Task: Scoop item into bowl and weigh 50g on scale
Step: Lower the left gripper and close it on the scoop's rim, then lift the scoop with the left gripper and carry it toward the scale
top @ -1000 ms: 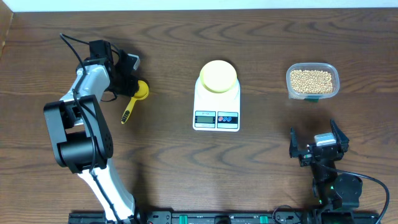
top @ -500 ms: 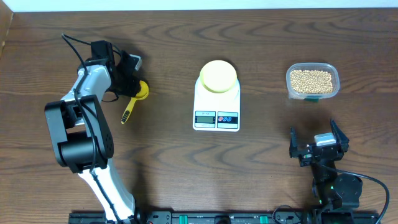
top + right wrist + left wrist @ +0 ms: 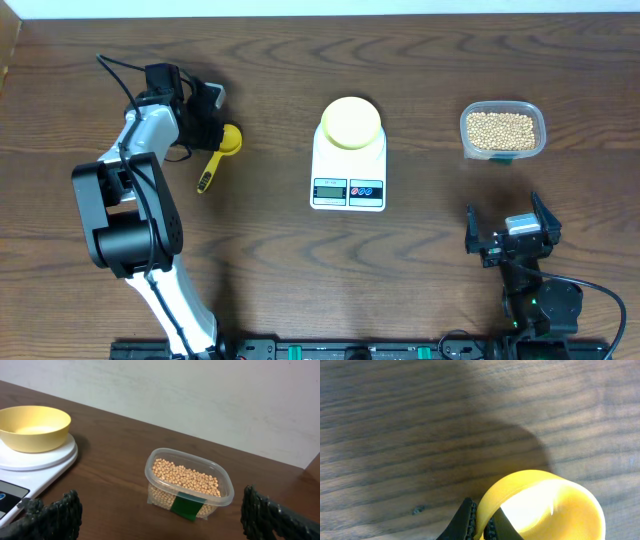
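The pale-yellow bowl (image 3: pixel 351 122) (image 3: pixel 34 426) stands empty on the white scale (image 3: pixel 348 168) (image 3: pixel 52 457) at the table's middle. Beige beans (image 3: pixel 501 130) (image 3: pixel 186 477) fill a clear tub at the right. At the left, my left gripper (image 3: pixel 218 133) (image 3: pixel 481 527) is shut on the cup rim of a yellow measuring spoon (image 3: pixel 230 139) (image 3: pixel 545 507), one finger outside the cup and one inside. The spoon's handle points toward the front. My right gripper (image 3: pixel 512 232) (image 3: pixel 162 520) stands open in front of the tub, apart from it, with nothing between its fingers.
The clear plastic tub (image 3: pixel 503 154) (image 3: pixel 155 460) has a green label on its front wall. The scale's display and buttons (image 3: pixel 348 190) face the front edge. Brown wooden table runs between scale, spoon and tub; a pale wall lies behind.
My left gripper's jaws have closed onto the spoon's cup rim, and the spoon has shifted slightly. The right arm has not moved.
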You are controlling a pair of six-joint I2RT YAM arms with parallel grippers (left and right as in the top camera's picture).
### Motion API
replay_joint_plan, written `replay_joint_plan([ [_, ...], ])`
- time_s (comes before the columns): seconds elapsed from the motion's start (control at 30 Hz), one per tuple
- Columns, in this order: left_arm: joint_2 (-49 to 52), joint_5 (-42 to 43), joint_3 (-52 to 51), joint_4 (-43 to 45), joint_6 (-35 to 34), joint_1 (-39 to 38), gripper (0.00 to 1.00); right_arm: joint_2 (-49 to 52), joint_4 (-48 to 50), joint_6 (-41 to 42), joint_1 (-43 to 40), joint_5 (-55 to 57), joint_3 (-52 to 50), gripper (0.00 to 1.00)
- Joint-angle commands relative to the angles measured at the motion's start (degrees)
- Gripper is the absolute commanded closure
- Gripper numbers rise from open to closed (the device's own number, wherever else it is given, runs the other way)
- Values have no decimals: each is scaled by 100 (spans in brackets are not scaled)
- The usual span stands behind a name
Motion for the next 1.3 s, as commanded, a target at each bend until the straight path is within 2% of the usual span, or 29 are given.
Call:
replay_joint_plan([
  [0.0,-256,26,109,140,-1150,-2,92,-35,-15,74,61,4,-7,1],
  [0.13,-726,26,155,234,-2243,-2,92,-35,-15,74,61,4,-7,1],
  [0.43,-1676,31,155,236,-5877,-4,92,-35,-15,74,61,4,-7,1],
  [0.5,-1757,37,153,188,-6332,-9,92,-35,-15,74,61,4,-7,1],
  [0.63,-1781,208,151,153,-6675,-33,92,-35,-15,74,61,4,-7,1],
  [0.93,-1786,328,151,114,-6708,-310,92,-35,-15,74,61,4,-7,1],
  [1.27,-2107,350,151,369,-7731,-634,93,-35,-15,74,61,4,-7,1],
])
